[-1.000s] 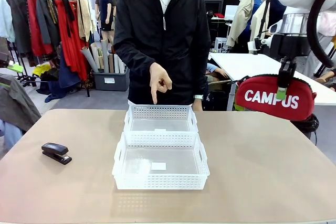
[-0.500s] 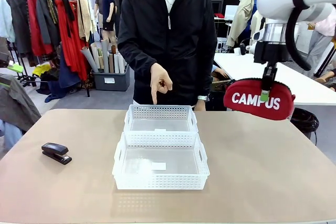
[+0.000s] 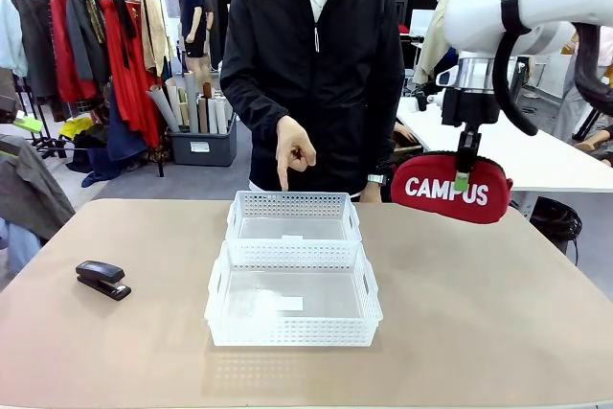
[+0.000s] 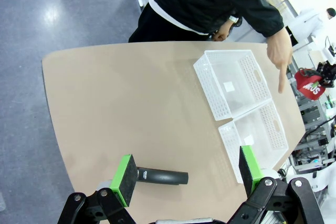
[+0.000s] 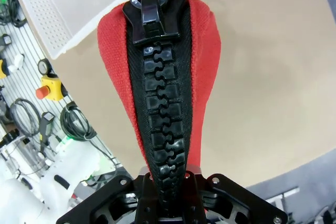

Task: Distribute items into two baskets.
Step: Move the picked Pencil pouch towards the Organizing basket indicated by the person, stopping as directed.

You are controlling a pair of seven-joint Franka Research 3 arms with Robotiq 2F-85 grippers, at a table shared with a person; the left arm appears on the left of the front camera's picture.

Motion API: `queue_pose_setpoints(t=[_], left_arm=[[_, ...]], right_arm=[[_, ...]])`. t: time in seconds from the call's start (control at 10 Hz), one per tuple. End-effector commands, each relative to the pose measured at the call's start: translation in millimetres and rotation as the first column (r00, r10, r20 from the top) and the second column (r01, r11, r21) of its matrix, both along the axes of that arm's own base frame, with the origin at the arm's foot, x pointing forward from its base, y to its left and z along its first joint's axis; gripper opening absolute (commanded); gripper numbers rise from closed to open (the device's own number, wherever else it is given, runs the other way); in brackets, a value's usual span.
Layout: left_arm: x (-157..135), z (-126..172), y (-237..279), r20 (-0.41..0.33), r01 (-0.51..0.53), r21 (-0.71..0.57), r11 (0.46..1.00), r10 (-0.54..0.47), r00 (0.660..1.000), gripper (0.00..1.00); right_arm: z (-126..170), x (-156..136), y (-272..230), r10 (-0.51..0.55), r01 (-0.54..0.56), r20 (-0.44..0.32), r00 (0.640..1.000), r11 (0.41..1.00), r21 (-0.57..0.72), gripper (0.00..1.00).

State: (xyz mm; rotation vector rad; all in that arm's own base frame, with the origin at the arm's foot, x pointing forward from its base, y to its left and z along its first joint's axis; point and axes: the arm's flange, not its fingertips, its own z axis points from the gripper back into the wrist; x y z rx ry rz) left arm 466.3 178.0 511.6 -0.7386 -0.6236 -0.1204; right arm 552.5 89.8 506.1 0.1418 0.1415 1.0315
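Baskets: 2, white and alike. They are the far basket (image 3: 292,205) and the near basket (image 3: 292,330).
Pouch (image 3: 445,189): 1, red.
Stapler (image 3: 102,280): 1, black.
Loose items in all: 2.
Table (image 3: 479,313): 1.
Person (image 3: 321,64) at the far side: 1, with 1 hand (image 3: 293,148) pointing.
Grey bin (image 3: 203,147) on the floor behind: 1.

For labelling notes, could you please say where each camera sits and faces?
Front: robot's side of the table, facing the person opposite; right claw holds red CAMPUS pouch.
Left wrist: above the table, looking down past open left claw at black stapler.
Right wrist: along its claw, down the pouch's zip.
Shared: front and left wrist show both baskets.
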Motion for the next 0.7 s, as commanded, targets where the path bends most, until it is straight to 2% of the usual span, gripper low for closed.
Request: queue_pose_setpoints(t=[0.0, 0.2, 0.6], left_arm=[[0, 0, 0, 0.002, -0.002, 0.001, 1.000, 0.002, 1.000, 1.00], [0, 0, 0, 0.002, -0.002, 0.001, 1.000, 0.002, 1.000, 1.00], [0, 0, 0, 0.002, -0.002, 0.001, 1.000, 0.002, 1.000, 1.00]], right_arm=[[2, 8, 12, 0.054, -0.055, 0.030, 0.998, 0.998, 0.033, 0.00], [0, 10, 26, 0.079, -0.082, 0.052, 0.996, 0.995, 0.053, 0.00], [-15, 25, 46, 0.115, -0.116, 0.034, 0.993, 0.992, 0.054, 0.00]])
